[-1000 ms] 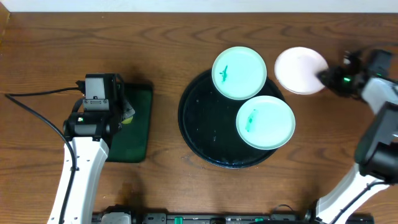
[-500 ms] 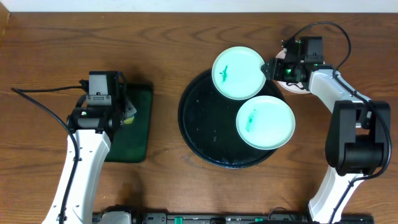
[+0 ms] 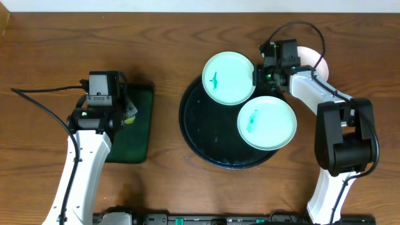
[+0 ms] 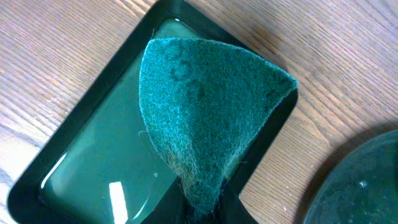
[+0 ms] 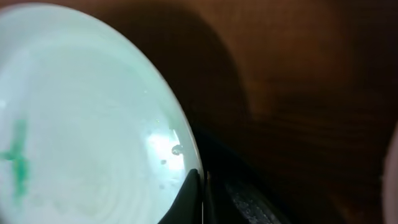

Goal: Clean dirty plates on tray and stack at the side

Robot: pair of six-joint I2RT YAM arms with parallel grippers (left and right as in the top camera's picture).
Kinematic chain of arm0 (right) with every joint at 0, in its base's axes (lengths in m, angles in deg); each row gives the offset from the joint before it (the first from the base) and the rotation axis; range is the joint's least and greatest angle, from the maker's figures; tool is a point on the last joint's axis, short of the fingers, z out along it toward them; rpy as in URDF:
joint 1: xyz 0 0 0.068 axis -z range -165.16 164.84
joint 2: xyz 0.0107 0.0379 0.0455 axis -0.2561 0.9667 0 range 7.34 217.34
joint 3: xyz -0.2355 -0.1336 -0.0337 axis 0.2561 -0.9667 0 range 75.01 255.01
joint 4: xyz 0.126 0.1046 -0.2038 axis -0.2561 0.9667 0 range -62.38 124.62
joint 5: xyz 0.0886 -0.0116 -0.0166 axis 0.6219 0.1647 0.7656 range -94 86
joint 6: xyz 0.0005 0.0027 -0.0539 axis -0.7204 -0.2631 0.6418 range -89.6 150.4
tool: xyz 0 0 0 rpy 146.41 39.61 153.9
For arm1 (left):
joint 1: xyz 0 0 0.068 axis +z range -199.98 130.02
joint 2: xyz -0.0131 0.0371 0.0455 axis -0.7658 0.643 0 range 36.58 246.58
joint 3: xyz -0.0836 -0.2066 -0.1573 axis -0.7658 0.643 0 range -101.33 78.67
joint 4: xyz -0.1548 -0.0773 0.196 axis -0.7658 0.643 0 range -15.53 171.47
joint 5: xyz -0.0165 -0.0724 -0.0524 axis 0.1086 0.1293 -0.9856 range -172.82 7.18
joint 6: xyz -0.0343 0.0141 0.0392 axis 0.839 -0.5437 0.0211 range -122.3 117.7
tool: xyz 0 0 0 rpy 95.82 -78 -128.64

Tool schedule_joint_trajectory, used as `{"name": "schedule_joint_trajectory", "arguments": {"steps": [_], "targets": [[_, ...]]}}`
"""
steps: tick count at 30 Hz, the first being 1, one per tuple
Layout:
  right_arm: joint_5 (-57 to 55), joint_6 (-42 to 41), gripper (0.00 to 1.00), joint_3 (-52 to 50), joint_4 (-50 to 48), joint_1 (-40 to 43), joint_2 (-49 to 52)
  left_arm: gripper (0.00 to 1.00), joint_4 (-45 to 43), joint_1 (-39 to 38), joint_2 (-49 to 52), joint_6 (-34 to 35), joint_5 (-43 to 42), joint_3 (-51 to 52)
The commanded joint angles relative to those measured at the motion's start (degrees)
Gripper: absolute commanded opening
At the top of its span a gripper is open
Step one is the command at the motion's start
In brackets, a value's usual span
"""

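Observation:
Two pale-mint dirty plates with green smears lie on the round black tray: one at its far edge, one at its right. A third, whitish plate lies on the table beyond the right arm, partly hidden by it. My right gripper is shut on the right rim of the far plate, its jaws pinching the edge. My left gripper is shut on a green scouring pad that hangs over the small green tray.
The green rectangular tray lies on the left of the wooden table, with liquid in it. The black tray's rim shows at the lower right of the left wrist view. The right arm reaches in from the right.
My right gripper left the whitish plate, moved left to the far plate, shut on its rim and shifted it slightly left. The left arm stayed still.

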Motion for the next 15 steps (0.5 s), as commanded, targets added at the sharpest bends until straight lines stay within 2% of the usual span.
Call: {"name": "schedule_joint_trajectory", "arguments": {"steps": [1, 4, 7, 15], "targets": [[2.78, 0.50, 0.01, 0.02, 0.17, -1.75, 1.16, 0.07, -0.39, 0.11, 0.22, -1.60, -5.66, -0.11], [7.61, 0.50, 0.01, 0.02, 0.87, -3.50, 1.16, 0.08, -1.46, -0.79, 0.42, -5.57, -14.01, -0.11], [10.19, 0.50, 0.01, 0.02, 3.17, -5.25, 1.14, 0.07, -2.51, -3.37, 1.01, -6.54, -19.85, -0.11], [8.15, 0.52, 0.01, 0.02, 12.07, -7.91, 0.28, 0.07, -8.17, -15.06, 6.21, -4.48, -19.85, -0.11]]}}
